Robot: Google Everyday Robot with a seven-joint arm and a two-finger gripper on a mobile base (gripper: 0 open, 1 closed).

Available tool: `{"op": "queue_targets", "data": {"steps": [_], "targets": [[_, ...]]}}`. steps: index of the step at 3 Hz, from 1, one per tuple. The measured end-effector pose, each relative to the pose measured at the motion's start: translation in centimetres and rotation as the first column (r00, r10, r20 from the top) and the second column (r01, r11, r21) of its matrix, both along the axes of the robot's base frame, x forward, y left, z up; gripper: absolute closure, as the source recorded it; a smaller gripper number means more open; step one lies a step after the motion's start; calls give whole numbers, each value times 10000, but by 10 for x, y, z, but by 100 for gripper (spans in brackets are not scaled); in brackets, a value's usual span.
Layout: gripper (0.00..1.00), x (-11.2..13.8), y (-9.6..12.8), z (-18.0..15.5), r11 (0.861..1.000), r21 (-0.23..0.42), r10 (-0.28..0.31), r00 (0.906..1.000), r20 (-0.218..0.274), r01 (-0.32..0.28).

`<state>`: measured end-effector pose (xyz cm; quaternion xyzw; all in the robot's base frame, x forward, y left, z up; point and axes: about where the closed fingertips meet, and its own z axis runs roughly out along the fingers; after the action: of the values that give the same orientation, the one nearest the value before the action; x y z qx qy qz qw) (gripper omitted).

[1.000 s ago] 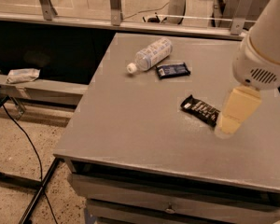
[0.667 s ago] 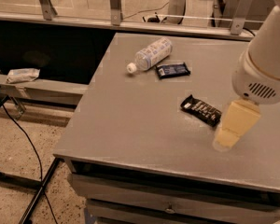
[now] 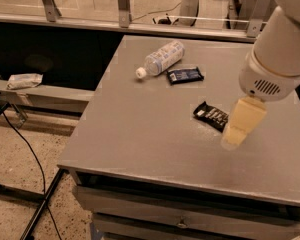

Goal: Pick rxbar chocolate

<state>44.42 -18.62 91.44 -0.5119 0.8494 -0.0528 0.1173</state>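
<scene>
At far left, off the table point(image 3: 135, 134), a pale crumpled packet point(image 3: 24, 80) lies on a low ledge. On the table's far side a clear bottle point(image 3: 162, 58) lies on its side, with a blue-labelled bar point(image 3: 185, 75) just beside it.

Right of centre lies the rxbar point(image 3: 211, 116), flat on the tabletop and turned at an angle. It is well apart from the other two items, and its right end is hidden behind the gripper. It is a thin black wrapper with rows of white lettering.

It is probably light, slightly stiff through the middle and crinkly at the sealed ends, with slick film that could skid on the smooth metal. Because it sits so low, the best hold is likely across its narrow width near the middle, pressing down to the surface first.

The gripper point(image 3: 236, 131) hangs from the white arm at the right, just in front of the rxbar's right end. Whether it is spread or closed cannot be told.
</scene>
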Motion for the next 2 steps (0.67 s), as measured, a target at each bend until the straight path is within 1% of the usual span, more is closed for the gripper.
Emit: {"op": "queue_targets", "data": {"steps": [1, 2], "targets": [[0, 63, 11, -14, 9996, 153, 249, 9997, -23, -248], [0, 143, 34, -69, 9991, 384, 210, 9992, -353, -196]]}}
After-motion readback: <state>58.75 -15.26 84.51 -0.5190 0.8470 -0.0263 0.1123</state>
